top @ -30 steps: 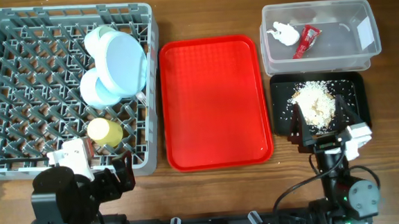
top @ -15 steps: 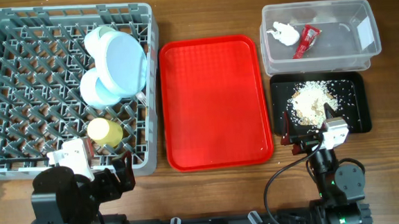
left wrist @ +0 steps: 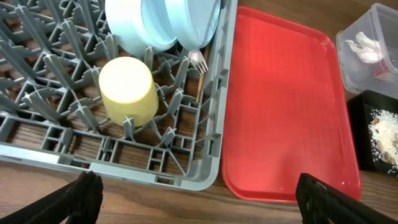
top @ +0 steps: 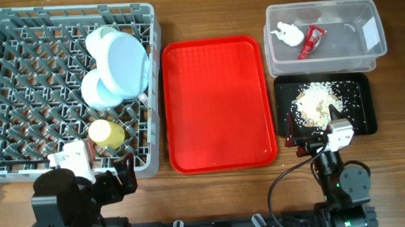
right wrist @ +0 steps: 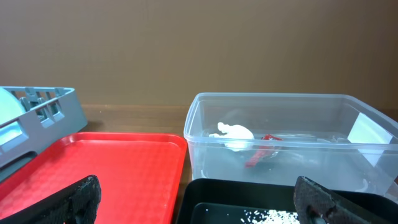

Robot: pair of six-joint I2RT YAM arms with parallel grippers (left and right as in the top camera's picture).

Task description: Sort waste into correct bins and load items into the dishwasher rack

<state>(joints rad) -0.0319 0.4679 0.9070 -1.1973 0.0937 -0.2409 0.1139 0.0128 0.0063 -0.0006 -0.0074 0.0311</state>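
Crumbs fill the black tray. Right gripper, wide like the left gripper, might jolt its near edge.

Rack at left holds a plate overlapping two bowls, with a yellow cup just in front of them. Red tray lies centre, bare. At right, the clear tub contains a tissue and a red wrapper; the black tray just beside it carries crumbs.
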